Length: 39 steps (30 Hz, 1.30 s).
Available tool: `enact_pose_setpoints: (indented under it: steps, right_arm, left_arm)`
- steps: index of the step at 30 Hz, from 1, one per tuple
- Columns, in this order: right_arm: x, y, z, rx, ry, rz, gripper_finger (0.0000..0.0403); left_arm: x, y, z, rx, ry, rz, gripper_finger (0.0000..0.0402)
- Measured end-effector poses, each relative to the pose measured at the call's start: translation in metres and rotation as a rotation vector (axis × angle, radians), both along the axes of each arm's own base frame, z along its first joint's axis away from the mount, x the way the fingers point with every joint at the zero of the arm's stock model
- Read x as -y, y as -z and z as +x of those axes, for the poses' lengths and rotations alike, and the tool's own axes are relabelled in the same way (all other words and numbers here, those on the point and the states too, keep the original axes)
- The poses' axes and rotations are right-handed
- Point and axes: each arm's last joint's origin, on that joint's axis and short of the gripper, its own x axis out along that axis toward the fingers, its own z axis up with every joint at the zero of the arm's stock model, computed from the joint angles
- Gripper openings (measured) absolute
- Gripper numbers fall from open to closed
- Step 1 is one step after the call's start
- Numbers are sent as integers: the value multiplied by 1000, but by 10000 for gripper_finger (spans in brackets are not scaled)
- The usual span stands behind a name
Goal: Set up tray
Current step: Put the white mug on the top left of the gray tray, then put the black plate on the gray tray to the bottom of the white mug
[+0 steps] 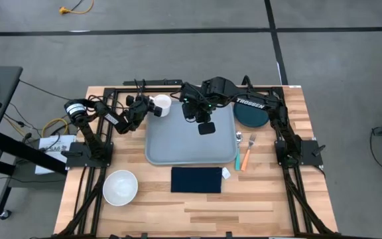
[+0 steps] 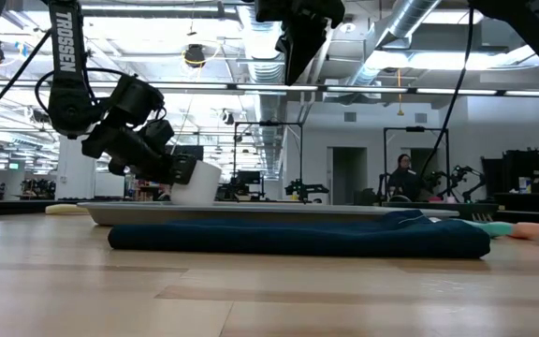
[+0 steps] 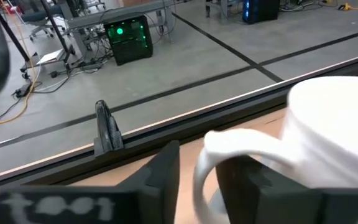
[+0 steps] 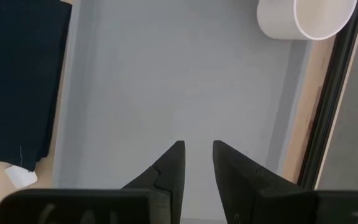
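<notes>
left tool (image 3: 197, 180) fingers straddling white mug (image 3: 328, 130) handle, high view shows mug at tray (image 1: 178, 143) corner, right tool (image 4: 197, 165) slightly apart, empty

"TROSSEN" stands in white capitals on the right arm (image 1: 251, 103) at upper centre-right of the high view, and again, running vertically, on an arm (image 2: 64, 47) at the low view's upper left (nothing else is legible)

Tray (image 1: 178, 143): middle of the tabletop (image 1: 257, 199).
Mug (image 1: 161, 105): at the tray's far left corner; left pincer (image 1: 146, 106) at its handle.
Plate (image 1: 251, 114): right of the tray's far end.
Fork (image 1: 247, 154): just right of the tray.
Cloth (image 1: 196, 179): just in front of the tray.
Bowl (image 1: 120, 187): front-left of the tray.
Right pincer (image 1: 206, 127): above the tray.
</notes>
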Motion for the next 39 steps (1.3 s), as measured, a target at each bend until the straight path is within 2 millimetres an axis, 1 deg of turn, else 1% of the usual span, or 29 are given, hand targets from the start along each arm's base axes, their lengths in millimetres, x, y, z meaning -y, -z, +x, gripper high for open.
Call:
enact_pose_setpoints:
  steps: [4, 8, 13, 23, 28, 34, 39]
  right_arm:
    - [0, 0, 0, 0, 0, 0, 77]
    - [0, 0, 0, 0, 0, 0, 77]
    - [0, 0, 0, 0, 0, 0, 77]
    - [0, 0, 0, 0, 0, 0, 77]
    - [0, 0, -1, -7, 0, 1, 77]
    - [0, 0, -1, -8, 0, 1, 77]
    - [0, 0, -2, -16, 1, 3, 77]
  left_arm:
    - [0, 0, 1, -8, 26, -3, 113]
    - [1, 1, 1, -28, 48, -10, 122]
    - [1, 3, 0, -68, 52, -15, 123]
    - [1, 2, 0, -72, 50, -17, 123]
    - [4, -6, -3, -100, 49, -37, 123]
    - [11, -18, -11, -137, 79, -114, 123]
    - [23, -36, -15, -125, 155, -138, 123]
